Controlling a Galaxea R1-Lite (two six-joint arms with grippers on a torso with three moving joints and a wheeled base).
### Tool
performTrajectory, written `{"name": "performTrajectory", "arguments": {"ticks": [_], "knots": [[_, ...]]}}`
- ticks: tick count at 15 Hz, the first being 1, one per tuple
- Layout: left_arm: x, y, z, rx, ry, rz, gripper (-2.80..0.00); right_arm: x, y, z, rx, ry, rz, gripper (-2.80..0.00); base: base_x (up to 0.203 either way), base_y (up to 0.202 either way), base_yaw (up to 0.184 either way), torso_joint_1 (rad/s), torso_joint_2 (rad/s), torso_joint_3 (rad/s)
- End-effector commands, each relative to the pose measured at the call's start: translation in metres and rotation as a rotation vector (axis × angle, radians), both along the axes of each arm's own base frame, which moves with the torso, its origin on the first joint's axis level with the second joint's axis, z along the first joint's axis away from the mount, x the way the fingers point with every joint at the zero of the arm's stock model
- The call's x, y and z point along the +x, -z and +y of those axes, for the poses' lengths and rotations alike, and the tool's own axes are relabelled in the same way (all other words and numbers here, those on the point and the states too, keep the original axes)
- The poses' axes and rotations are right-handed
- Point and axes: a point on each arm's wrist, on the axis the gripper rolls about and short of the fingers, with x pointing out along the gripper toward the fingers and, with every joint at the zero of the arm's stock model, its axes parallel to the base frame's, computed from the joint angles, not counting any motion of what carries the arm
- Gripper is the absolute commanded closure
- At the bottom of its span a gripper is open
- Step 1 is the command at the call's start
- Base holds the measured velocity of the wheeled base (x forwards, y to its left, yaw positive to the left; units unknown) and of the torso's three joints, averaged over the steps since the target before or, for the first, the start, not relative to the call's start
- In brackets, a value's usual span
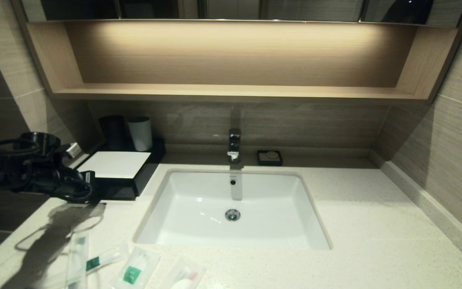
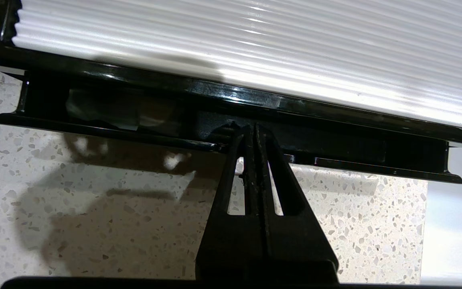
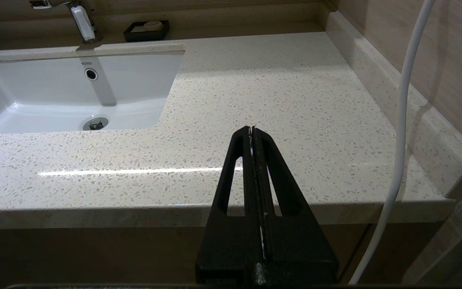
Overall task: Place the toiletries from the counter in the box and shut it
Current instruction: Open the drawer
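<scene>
The black box (image 1: 142, 176) with its flat white top (image 2: 255, 52) stands on the counter (image 1: 375, 224) left of the sink. My left gripper (image 2: 252, 129) is shut, its tips against the notch in the front lip of the sliding drawer (image 2: 102, 130), which sits a little way out. In the head view the left gripper (image 1: 90, 177) is at the box's front left. The toiletries lie at the near counter edge: two toothbrush packs (image 1: 78, 259) (image 1: 108, 256), a green-label sachet (image 1: 134, 271) and a packet with a pink-red mark (image 1: 186, 277). My right gripper (image 3: 252, 129) is shut and empty over the counter's front edge, right of the sink.
A black tumbler (image 1: 112, 132) and a white tumbler (image 1: 140, 133) stand behind the box. The white sink (image 1: 199, 200), faucet (image 1: 234, 144) and small black dish (image 1: 269, 157) fill the middle. A white cable (image 3: 400, 140) hangs beside the right wall.
</scene>
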Motion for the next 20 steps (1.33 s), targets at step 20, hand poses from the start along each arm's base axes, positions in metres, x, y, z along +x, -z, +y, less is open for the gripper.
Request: {"name": "performTrajectory", "arguments": {"ticks": [20], "knots": [[-0.003, 0.004, 0.001, -0.002, -0.001, 0.049, 0.00, 0.000, 0.000, 0.000, 0.000, 0.000, 0.000, 0.00, 0.000, 0.000, 0.000, 0.000, 0.00, 0.000]]}}
